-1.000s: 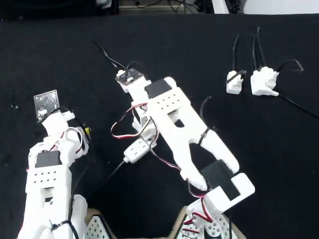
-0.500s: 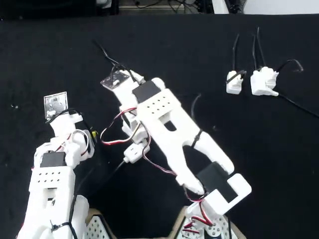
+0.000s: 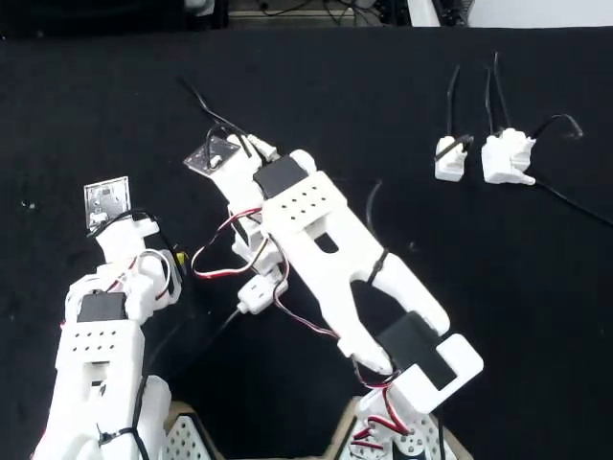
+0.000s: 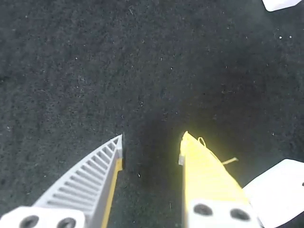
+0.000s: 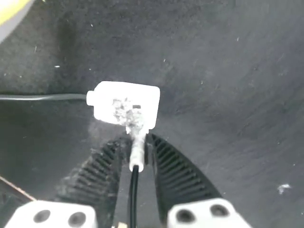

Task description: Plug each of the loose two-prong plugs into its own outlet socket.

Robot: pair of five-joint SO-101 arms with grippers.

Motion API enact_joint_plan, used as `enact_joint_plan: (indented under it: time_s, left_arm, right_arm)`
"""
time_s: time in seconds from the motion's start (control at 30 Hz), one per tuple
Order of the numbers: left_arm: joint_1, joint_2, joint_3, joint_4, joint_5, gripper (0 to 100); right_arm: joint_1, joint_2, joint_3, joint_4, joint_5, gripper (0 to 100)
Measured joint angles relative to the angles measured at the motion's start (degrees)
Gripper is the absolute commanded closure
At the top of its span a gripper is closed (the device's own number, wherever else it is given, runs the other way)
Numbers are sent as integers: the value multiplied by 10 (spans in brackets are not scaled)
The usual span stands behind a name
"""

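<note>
The two-prong plug [image 5: 136,148] stands against the white outlet socket [image 5: 124,103], which lies left of centre toward the near edge of the bench [image 3: 383,77]. The right pincer [image 5: 137,139] is clamped on the plug's neck, jaws almost together. This grip probably holds the prongs in line for seating. The left pincer [image 4: 149,156] hangs over bare bench near the left edge, jaws apart, holding nothing and touching nothing, apparently on standby.
</note>
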Motion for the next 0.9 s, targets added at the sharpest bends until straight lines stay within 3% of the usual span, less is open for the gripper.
enact_joint_plan:
  time_s: [0.9]
  left_arm:
    - [0,0,0,0,0,794]
  right_arm:
    - [11,-1,47,-39,25,988]
